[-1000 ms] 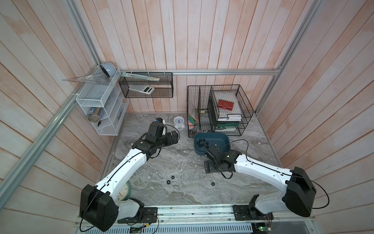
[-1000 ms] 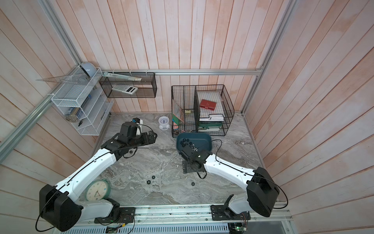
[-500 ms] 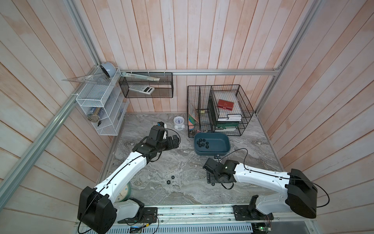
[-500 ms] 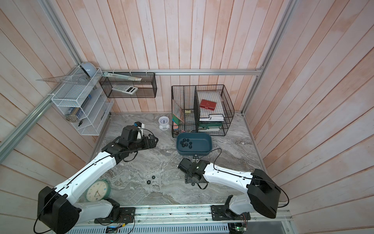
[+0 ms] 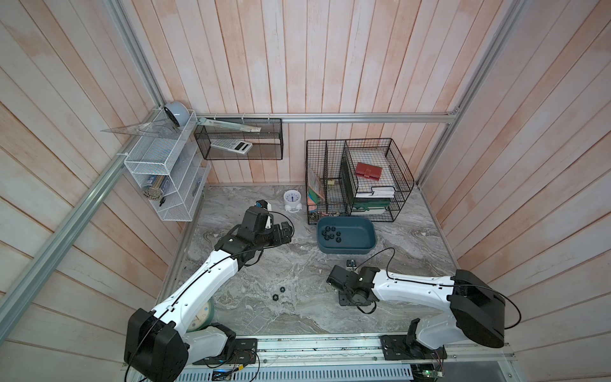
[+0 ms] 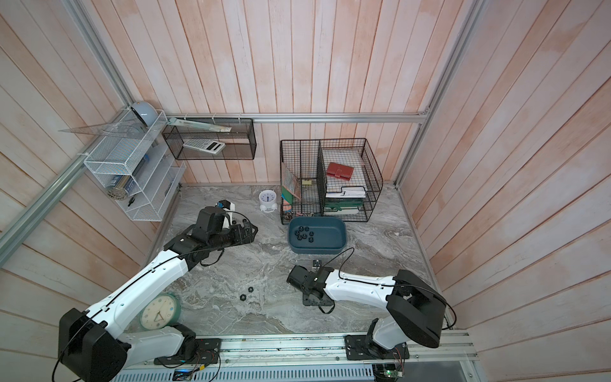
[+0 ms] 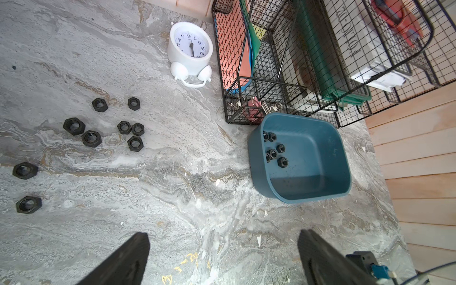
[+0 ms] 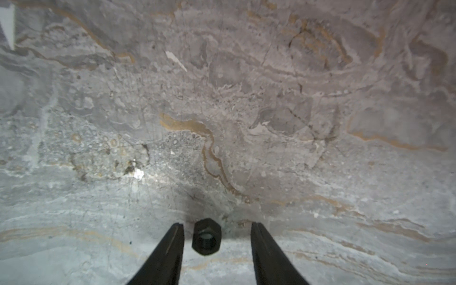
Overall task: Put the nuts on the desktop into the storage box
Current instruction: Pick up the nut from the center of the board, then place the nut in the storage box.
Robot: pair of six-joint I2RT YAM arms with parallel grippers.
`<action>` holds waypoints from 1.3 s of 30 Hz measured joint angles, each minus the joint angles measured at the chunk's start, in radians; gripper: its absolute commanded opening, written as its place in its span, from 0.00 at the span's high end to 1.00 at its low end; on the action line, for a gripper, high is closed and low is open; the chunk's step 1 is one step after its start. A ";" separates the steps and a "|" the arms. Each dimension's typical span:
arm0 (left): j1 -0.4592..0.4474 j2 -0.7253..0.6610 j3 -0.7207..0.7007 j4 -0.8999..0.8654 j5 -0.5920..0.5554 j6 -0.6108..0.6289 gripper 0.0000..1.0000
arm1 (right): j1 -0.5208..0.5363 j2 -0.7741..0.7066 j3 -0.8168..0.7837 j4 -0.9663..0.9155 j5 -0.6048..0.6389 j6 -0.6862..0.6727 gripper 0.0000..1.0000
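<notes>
The teal storage box (image 5: 360, 231) (image 6: 327, 231) (image 7: 311, 167) stands on the grey marble desktop (image 5: 297, 264) in front of the wire baskets, with several black nuts (image 5: 330, 233) (image 7: 275, 150) inside. Two nuts (image 5: 282, 289) (image 6: 243, 297) lie near the front middle. The left wrist view shows several more nuts (image 7: 91, 138) scattered on the desktop. My right gripper (image 5: 350, 297) (image 8: 216, 225) points down at the desktop, open, its fingers either side of one nut (image 8: 206, 237) without touching it. My left gripper (image 5: 287, 231) (image 7: 223, 233) hovers left of the box, wide open and empty.
A white alarm clock (image 5: 292, 201) (image 7: 190, 49) stands at the back beside the black wire baskets (image 5: 360, 178). A green round clock (image 6: 158, 311) lies at the front left under my left arm. A white mesh rack (image 5: 165, 172) hangs on the left wall.
My right arm has moved from the storage box toward the front of the desktop and come down over a nut, its jaws narrowing. The left arm has shifted only slightly.
</notes>
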 measured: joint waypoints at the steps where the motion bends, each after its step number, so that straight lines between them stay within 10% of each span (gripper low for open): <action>1: 0.000 -0.001 0.000 0.000 0.000 -0.001 0.00 | 0.002 0.006 0.000 0.003 -0.002 -0.001 0.55; 14: -0.003 -0.012 -0.004 -0.001 0.000 -0.005 0.00 | 0.006 0.034 0.003 0.029 -0.021 0.002 0.83; 27: -0.003 -0.011 -0.005 -0.001 -0.001 -0.004 0.00 | -0.015 -0.005 0.080 -0.085 0.059 -0.006 0.82; 39: -0.003 0.029 0.041 -0.004 -0.012 -0.005 0.00 | -0.290 -0.071 0.254 -0.111 0.120 -0.246 0.80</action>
